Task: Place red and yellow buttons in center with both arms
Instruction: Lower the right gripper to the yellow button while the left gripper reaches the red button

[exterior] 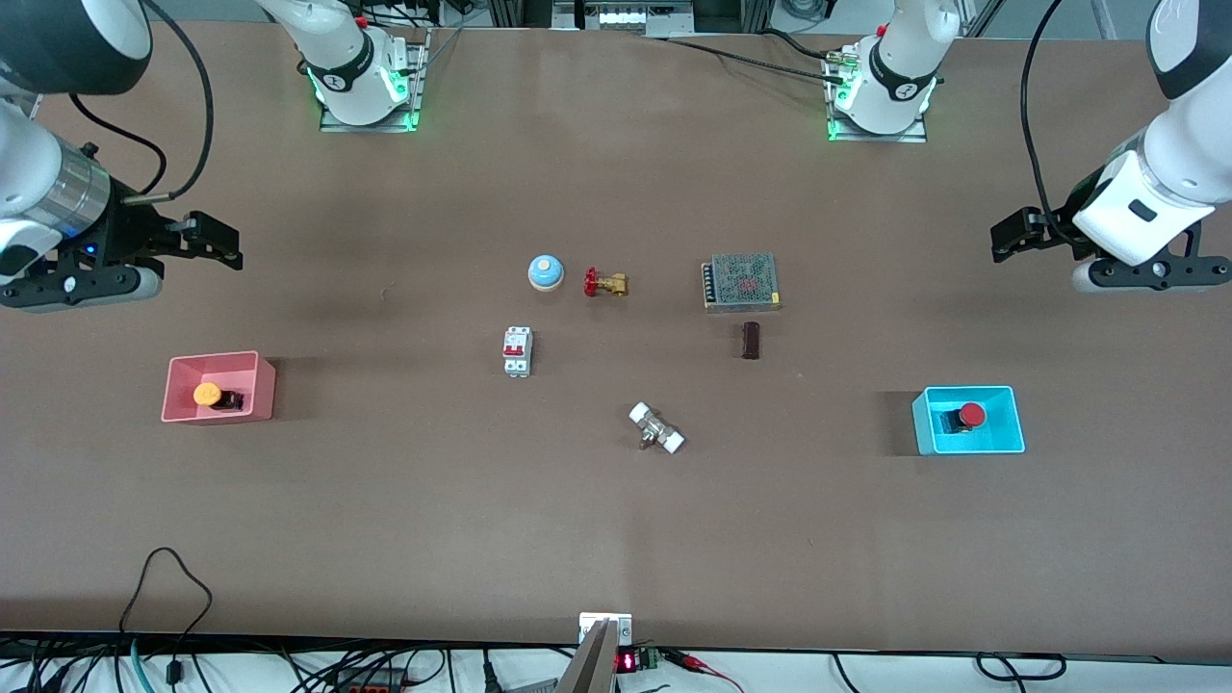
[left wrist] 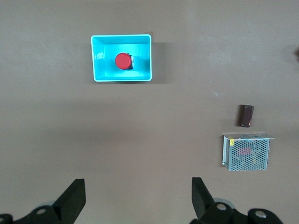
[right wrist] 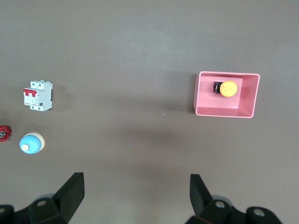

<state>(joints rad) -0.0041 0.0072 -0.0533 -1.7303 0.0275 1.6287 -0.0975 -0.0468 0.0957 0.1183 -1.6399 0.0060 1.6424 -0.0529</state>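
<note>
The yellow button [exterior: 210, 394] lies on its side in the pink tray [exterior: 262, 387], at about 9 o'clock from the middle of the worktop [exterior: 616, 520] in the front view, toward the right arm's end. The red button [exterior: 972, 415] lies on its side in the blue tray [exterior: 967, 391], at about 3 o'clock, toward the left arm's end. Each button has a smooth round cap on a small black blocky body. They look like hard plastic, light and stiff, so I think they will not bend or break easily. The round cap may slip or roll, so the flat sides of the black body look like the best place to pinch. The tray walls are thin and close by, so a tool must come straight down inside them. The right tool [exterior: 207, 241] hangs over bare worktop at about 12 o'clock from the pink tray, spread wide and holding nothing. The left tool [exterior: 1020, 234] hangs over bare worktop at about 1 o'clock from the blue tray, also spread wide and holding nothing. The worktop is flat, dull and brown. Near the middle sit a shiny blue bell [exterior: 545, 272], a white switch [exterior: 517, 350] and a metal mesh box [exterior: 741, 282].
</note>
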